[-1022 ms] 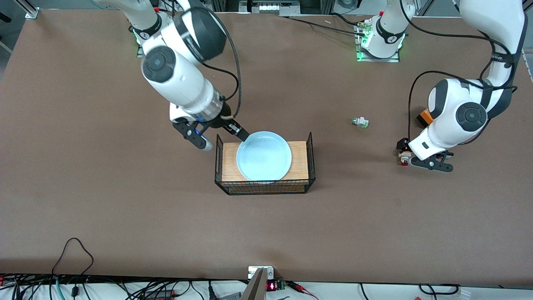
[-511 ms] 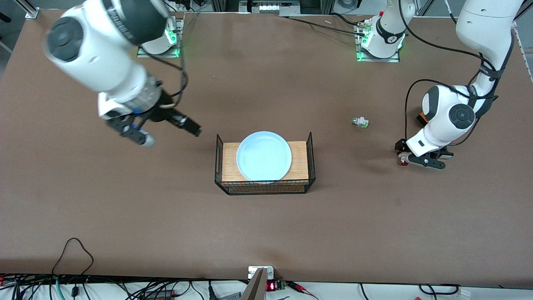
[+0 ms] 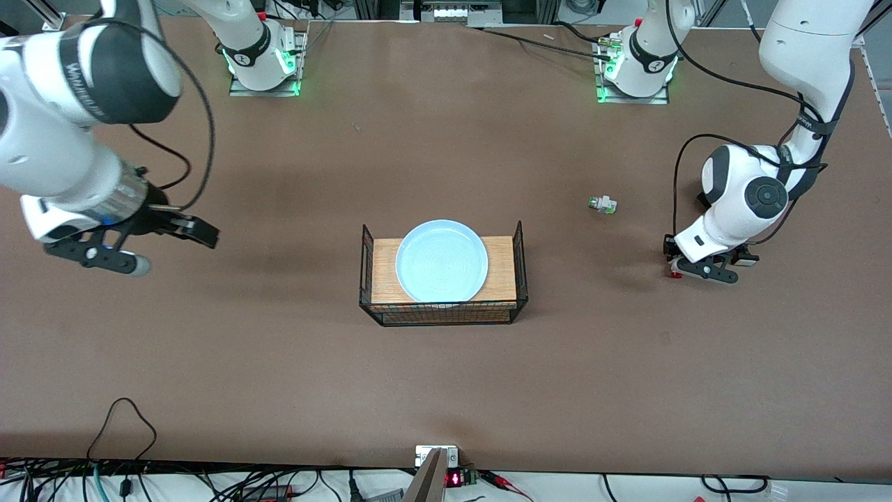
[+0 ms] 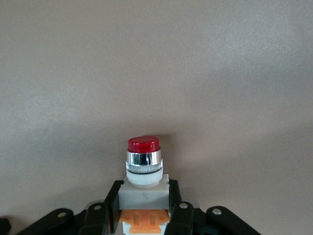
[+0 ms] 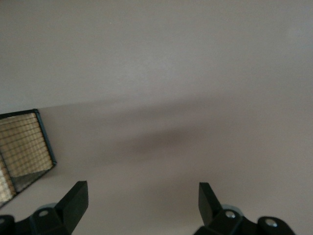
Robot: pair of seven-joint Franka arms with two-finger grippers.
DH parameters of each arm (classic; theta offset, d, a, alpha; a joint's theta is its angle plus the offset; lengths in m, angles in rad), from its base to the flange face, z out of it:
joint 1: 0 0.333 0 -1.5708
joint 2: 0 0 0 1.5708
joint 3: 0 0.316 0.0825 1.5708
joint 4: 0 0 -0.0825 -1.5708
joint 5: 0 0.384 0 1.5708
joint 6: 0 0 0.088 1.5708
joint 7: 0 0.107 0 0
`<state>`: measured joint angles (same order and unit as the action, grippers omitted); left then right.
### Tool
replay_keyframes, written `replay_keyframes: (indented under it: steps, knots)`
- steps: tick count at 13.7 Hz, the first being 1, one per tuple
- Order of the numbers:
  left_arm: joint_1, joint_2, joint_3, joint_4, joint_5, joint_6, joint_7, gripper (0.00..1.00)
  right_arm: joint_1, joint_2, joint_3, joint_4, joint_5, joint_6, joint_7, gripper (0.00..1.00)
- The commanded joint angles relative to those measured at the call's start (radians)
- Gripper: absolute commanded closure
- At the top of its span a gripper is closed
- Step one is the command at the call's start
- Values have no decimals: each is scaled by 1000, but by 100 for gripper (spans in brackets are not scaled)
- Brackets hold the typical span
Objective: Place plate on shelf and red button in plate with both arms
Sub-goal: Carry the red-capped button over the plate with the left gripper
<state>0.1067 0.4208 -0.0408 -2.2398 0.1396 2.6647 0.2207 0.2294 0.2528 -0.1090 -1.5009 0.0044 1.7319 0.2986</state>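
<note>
Brown table (image 3: 279, 362), wire basket (image 3: 519, 265) holding plate (image 3: 442, 261)

The brown table (image 3: 446, 390) carries a black wire basket (image 3: 443, 314) with a wooden floor at its middle, well apart from both pairs of fingers. A small white part with a green tip (image 3: 602, 204) lies on the table near the left arm's fingers. The red button (image 4: 144, 169) is gripped between those fingers.
</note>
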Motion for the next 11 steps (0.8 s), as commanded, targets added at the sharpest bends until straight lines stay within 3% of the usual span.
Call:
replay_keyframes:
  steps: [1,3,7,9,11]
  knots:
    - [-1,-55,-25,15,11,-63,2,88,-102,-49,19,-25,-11,-27,-223,0]
    - [-1,-123,-82,101,3,-261,-7,88,-168,-59,23,-25,-11,-47,-317,0]
    - [-5,-110,-204,485,-85,-801,-75,88,-191,-67,26,11,-8,-127,-322,0]
    - [-25,-94,-273,598,-193,-906,-192,87,-190,-116,26,-57,-6,-114,-308,0]
    - [-88,-93,-309,659,-274,-911,-369,87,-193,-225,25,-235,-6,22,-320,0]
